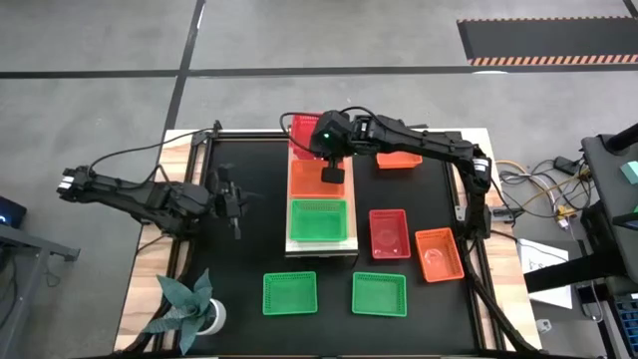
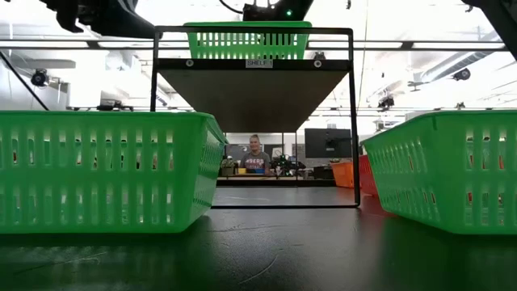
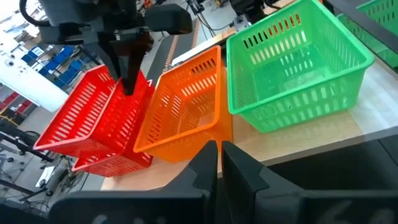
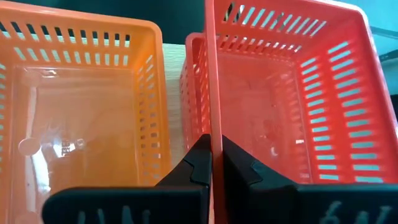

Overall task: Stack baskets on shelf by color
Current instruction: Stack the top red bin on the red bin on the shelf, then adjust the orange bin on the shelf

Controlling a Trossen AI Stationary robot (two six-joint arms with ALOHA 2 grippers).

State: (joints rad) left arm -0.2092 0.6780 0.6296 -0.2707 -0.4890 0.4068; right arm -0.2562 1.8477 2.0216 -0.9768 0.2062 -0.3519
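The light-wood shelf carries a green basket at its near end, an orange basket in the middle and a crimson-pink basket at its far end. A second crimson-pink basket hangs tilted above that one, with my right gripper shut on it. My left gripper is shut on nothing, above the black tabletop left of the shelf, pointing at the baskets. My right gripper pinches the upper crimson-pink basket's long wall on the side facing the orange basket, one finger inside and one outside. The fingers slant down from the table's right and lie along the wall. The basket is tilted, its held side raised.
Loose baskets lie on the tabletop: orange at the far right, crimson-pink and orange right of the shelf, two green ones near the front edge. A potted plant stands at the near left corner.
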